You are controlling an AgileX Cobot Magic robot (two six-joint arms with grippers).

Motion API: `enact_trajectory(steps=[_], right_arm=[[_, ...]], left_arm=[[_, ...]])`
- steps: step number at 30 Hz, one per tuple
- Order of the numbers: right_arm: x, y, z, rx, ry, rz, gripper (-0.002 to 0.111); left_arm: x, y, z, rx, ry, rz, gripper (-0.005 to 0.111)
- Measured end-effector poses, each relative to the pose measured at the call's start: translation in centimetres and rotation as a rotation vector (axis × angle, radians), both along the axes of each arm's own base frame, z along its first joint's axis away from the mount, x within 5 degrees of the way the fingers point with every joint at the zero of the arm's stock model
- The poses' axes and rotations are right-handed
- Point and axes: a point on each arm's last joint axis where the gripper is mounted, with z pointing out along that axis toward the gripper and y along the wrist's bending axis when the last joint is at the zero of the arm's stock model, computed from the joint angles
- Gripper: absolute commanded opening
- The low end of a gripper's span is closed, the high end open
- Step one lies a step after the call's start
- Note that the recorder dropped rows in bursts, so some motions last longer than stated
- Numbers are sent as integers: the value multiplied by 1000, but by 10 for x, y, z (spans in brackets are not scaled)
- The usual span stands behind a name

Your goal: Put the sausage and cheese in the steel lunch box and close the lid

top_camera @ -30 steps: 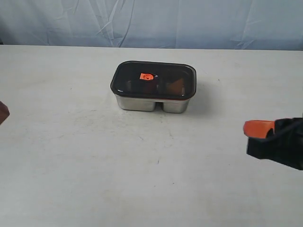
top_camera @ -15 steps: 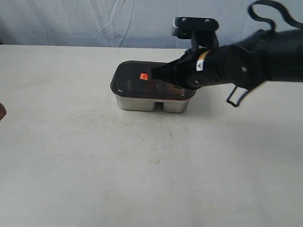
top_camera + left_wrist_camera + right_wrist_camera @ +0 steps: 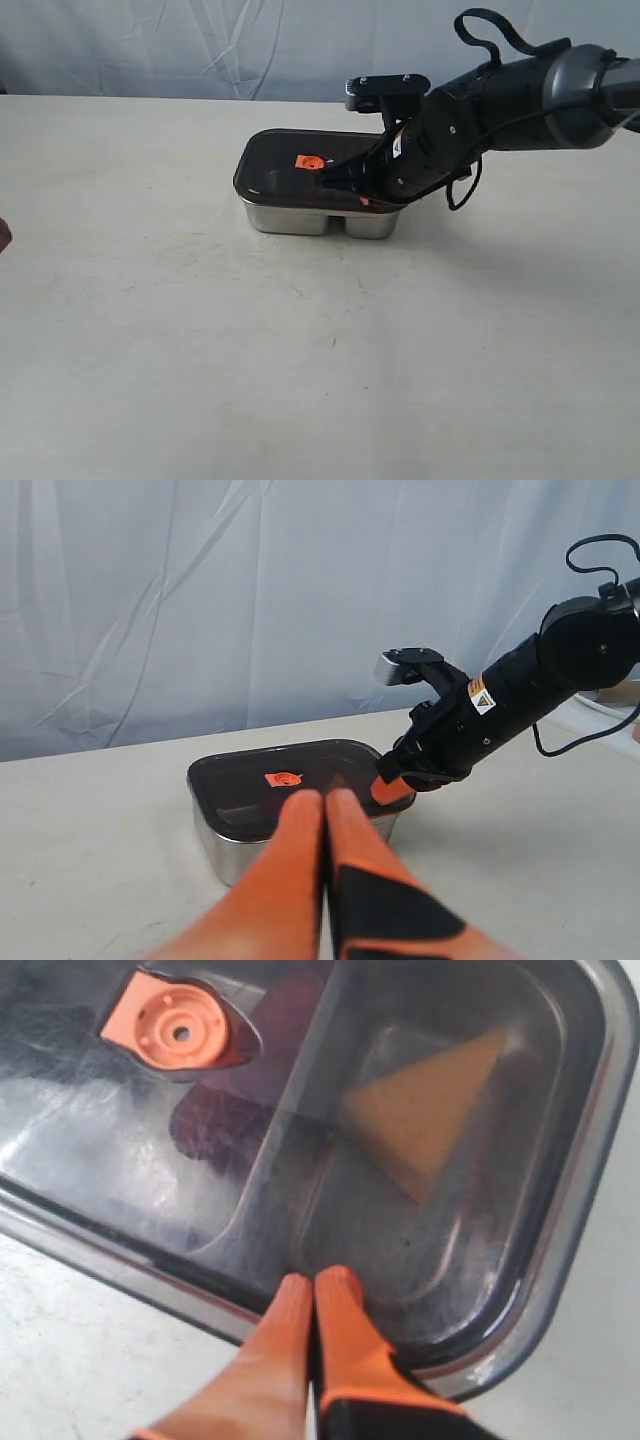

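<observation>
The steel lunch box (image 3: 300,217) stands mid-table with the dark lid (image 3: 280,172) seated on it, orange valve (image 3: 308,161) at its centre. Through the lid the cheese (image 3: 430,1105) shows as an orange wedge in one compartment. The sausage (image 3: 215,1125) is a dark red shape in the other, beside the valve (image 3: 172,1028). My right gripper (image 3: 318,1282) is shut and empty, its tips resting on the lid's edge over the cheese side (image 3: 363,199). My left gripper (image 3: 325,798) is shut and empty, hanging short of the box (image 3: 225,845) with only a sliver at the exterior view's left edge (image 3: 3,235).
The right arm (image 3: 500,95) stretches in from the right, above the table to the right of the box. A white tabletop (image 3: 300,350) surrounds the box, and a pale blue curtain (image 3: 300,45) closes off the back.
The right arm swung from the table's right edge over the lunch box and then lowered, so its shut tips now sit on the lid's edge. The left gripper stayed put.
</observation>
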Motion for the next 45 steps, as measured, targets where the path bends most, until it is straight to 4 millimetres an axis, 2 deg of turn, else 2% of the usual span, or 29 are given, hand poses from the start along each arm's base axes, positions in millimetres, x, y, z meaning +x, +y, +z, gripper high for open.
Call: enact_trajectory(steps=[7, 10, 18, 20, 23, 26, 28, 31, 36, 41, 45], right_arm=[[1, 1, 1, 7, -9, 1, -1], [0, 0, 10, 29, -36, 2, -1], [-12, -9, 73, 119, -154, 2, -1], [-21, -13, 89, 127, -179, 14, -1], [-48, -20, 114, 131, -240, 69, -1], [-88, -30, 135, 155, -299, 140, -1], [-117, -42, 141, 175, -322, 179, -1], [-151, -68, 139, 198, -339, 201, -1], [-188, -114, 130, 211, -371, 163, -1], [-212, -150, 103, 195, -318, 51, -1], [-222, -160, 86, 218, -239, -7, -1]], left_arm=[[0, 0, 0, 0, 0, 2, 0], [0, 0, 0, 0, 1, 4, 0], [1, 1, 0, 2, 1, 13, 0], [2, 3, 0, 11, -1, 37, 0], [4, 7, -1, 20, 2, 89, 0], [6, 11, -2, 23, 7, 134, 0], [6, 11, -2, 23, 7, 138, 0], [6, 11, -2, 24, 7, 139, 0], [5, 9, -1, 22, 5, 116, 0], [2, 4, -1, 18, -3, 47, 0], [1, 1, 0, 18, -7, 18, 0]])
